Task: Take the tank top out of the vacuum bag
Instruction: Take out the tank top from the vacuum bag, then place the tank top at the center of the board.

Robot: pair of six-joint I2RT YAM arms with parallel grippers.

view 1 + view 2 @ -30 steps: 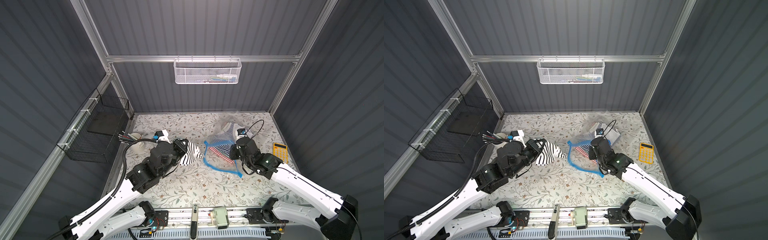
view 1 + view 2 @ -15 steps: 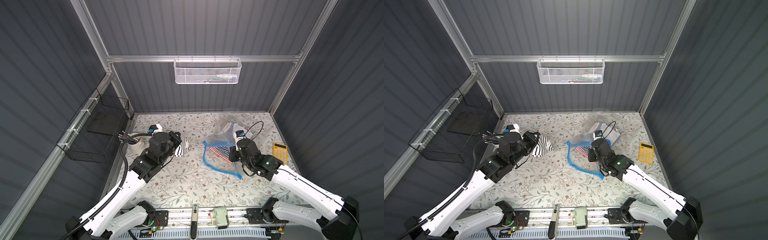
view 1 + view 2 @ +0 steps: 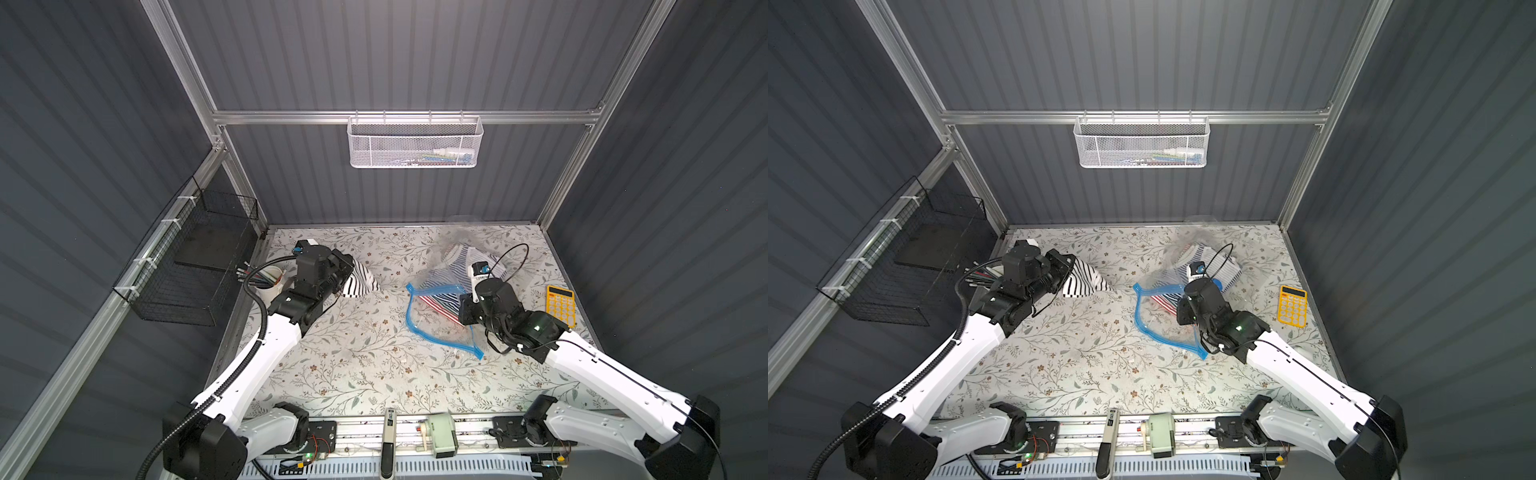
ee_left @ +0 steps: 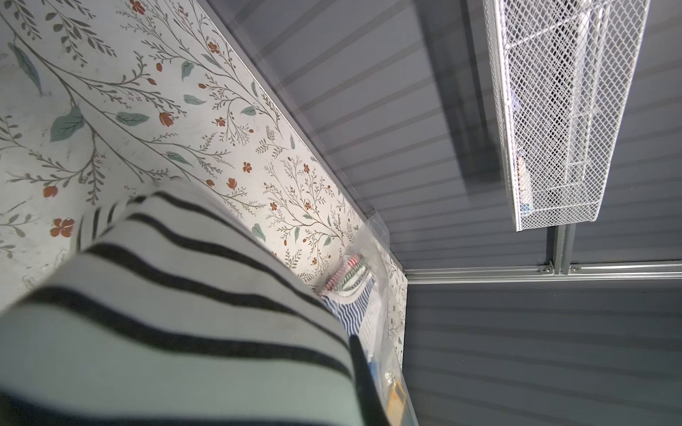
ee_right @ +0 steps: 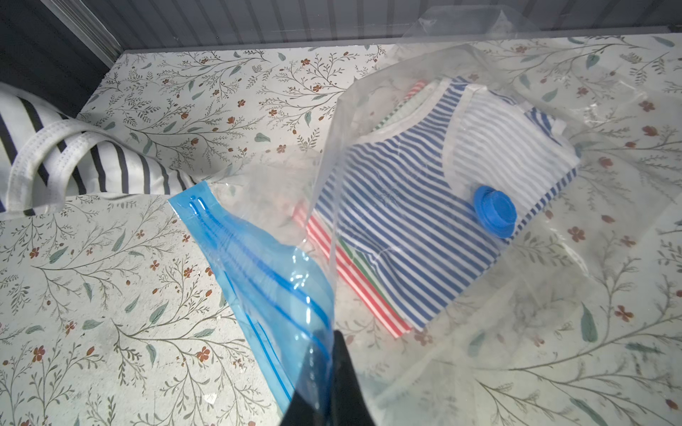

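The left gripper (image 3: pixel 337 277) clamps the black-striped tank top (image 3: pixel 360 283), clear of the vacuum bag (image 3: pixel 434 291), near the tabletop's (image 3: pixel 353 353) left rear edge. The right gripper (image 5: pixel 328 376) pinches the bag's blue zip strip (image 5: pixel 251 258) toward the right rear. Lower the top flat, well apart from the bag, before releasing.

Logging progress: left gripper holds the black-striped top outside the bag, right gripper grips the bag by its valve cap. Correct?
No: the right gripper grips the bag by its blue zip strip, not the valve cap; the right wrist view shows it. The rest holds.
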